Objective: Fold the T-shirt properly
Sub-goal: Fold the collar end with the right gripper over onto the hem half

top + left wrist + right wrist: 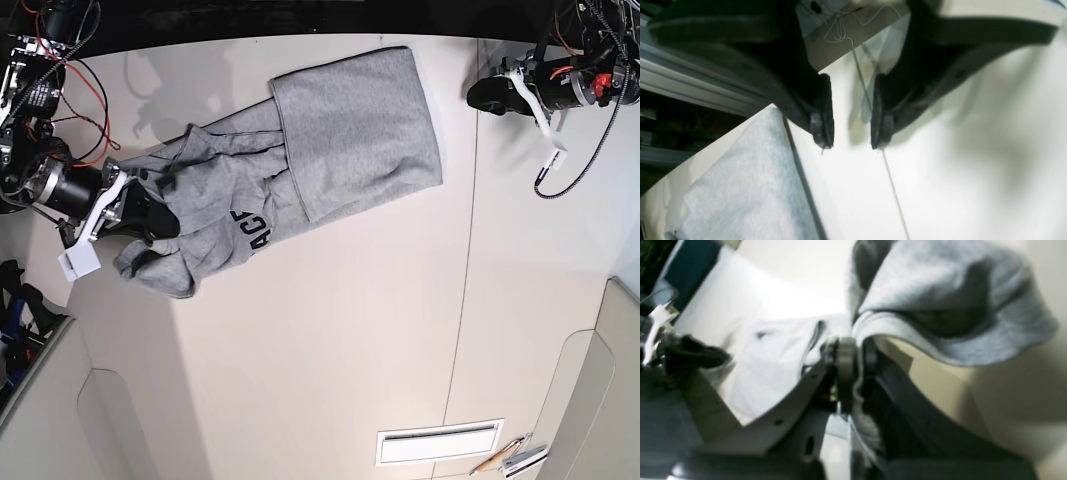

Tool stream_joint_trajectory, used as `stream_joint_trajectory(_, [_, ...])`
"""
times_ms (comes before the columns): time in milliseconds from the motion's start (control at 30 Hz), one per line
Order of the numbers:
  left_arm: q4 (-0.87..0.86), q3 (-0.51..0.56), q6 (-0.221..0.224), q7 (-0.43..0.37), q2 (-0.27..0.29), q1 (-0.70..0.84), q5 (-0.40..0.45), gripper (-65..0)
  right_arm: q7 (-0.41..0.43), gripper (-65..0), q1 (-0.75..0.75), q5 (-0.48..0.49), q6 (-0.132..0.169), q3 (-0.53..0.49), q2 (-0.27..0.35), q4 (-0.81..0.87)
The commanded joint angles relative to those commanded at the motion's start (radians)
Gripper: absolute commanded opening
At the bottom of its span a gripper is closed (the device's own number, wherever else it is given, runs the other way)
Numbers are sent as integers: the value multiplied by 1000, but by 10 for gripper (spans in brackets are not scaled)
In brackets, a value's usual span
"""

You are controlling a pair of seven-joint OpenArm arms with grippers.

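A pale, smooth surface with a thin dark seam [459, 335] is spreading beneath both arms. At left, the black right gripper [160, 222] is holding bunched cloth between its jaws. From there, the heather-grey cotton T-shirt [355, 125] is stretching to the middle, rumpled leftward, flatter rightward; it is probably behaving light and limp, the flat part's outer corners likely offering the best hold. At right, the black left gripper [851, 113] is hovering beyond the cloth, jaws apart and empty.

White cable [840, 28] + pens [497, 455] nr tbl edge.
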Motion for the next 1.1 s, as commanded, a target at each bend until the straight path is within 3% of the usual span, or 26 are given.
stream_joint_trajectory(233, [-4,0,0,-5,18,5,60,-459,3,-650,-26,-2,0,-136,-119,93])
stream_joint_trajectory(433, [-9,3,0,-43,18,5,85,-459,47,-650,-26,-112,0,-320,-245,92])
stream_joint_trajectory(533, [-9,27,0,-56,18,5,116,-459,62,-650,-26,-142,0,-389,-270,92])
stream_joint_trajectory(700, [-9,95,0,-76,18,5,123,-459,117,-650,-26,-286,-13,-474,-304,73])
stream_joint_trajectory(767, [-9,119,0,-84,18,4,122,-459,125,-650,-26,-288,-15,-500,-315,44])
stream_joint_trajectory(800, [-9,125,0,-92,18,4,122,-459,138,-642,-26,-288,-16,-515,-315,29])
stream_joint_trajectory(867, [-9,126,0,-95,18,4,123,-459,159,-508,-26,-289,-18,-546,-314,9])
stream_joint_trajectory(933, [-9,125,0,-93,18,2,127,-459,162,-425,-26,-289,-18,-576,-314,5])
stream_joint_trajectory(1100, [-9,88,0,-93,17,2,126,-459,166,-408,-26,-290,-18,-662,-315,5])
